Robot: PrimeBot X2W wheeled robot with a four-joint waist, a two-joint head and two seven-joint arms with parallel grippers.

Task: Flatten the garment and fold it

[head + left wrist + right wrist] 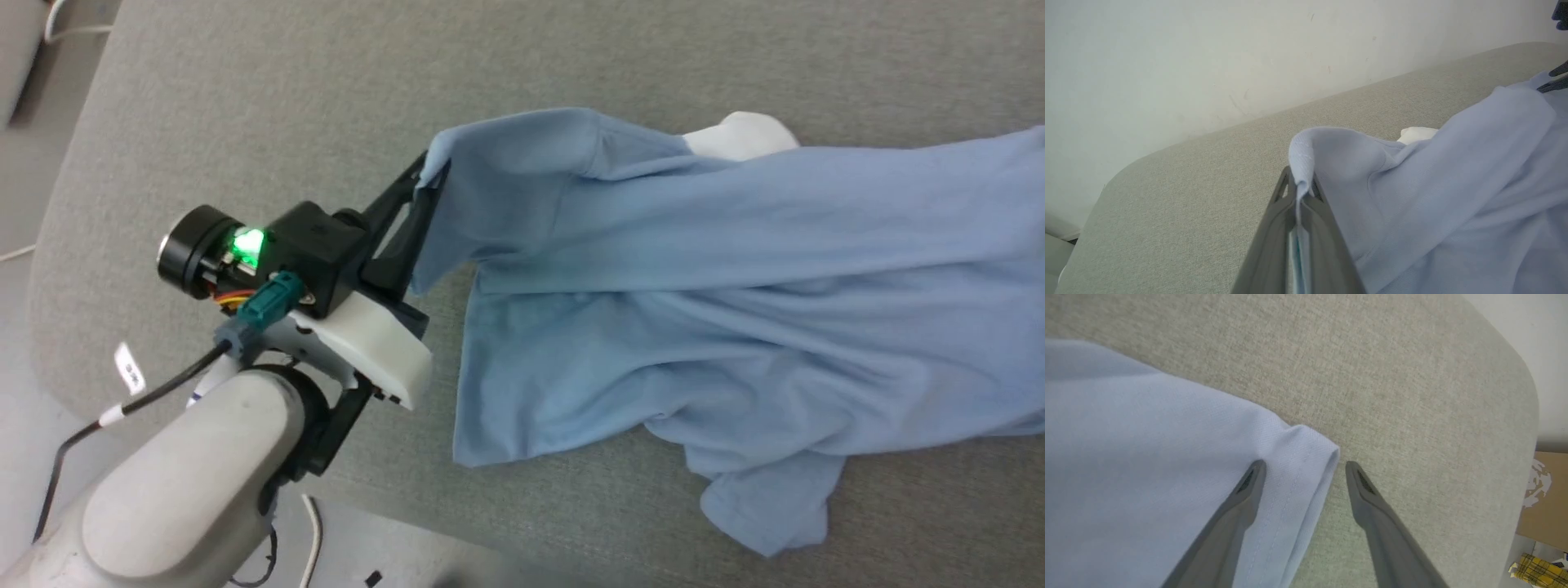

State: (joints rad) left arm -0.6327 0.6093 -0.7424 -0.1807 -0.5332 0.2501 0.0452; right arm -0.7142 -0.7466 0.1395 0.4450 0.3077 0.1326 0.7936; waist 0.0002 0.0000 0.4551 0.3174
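Holding the shirt (694,310) by one edge with the left end effector (424,175), the right end effector (1305,465) released.

Head view: the shirt lies rumpled on the grey counter (571,57), spreading from the picture's centre out to 3 o'clock. Its white collar (739,135) shows at the cloth's 12 o'clock edge, and a loose flap trails toward 5 o'clock. At the shirt's 9 o'clock end the left end effector is clenched on a stitched edge raised off the counter. Left wrist view: the cloth is pinched between the closed fingers. Right wrist view: the fingers stand wide apart astride a hemmed corner of the shirt, one over the cloth at 9 o'clock, the other over bare counter at 3 o'clock. Whether either touches cannot be told.
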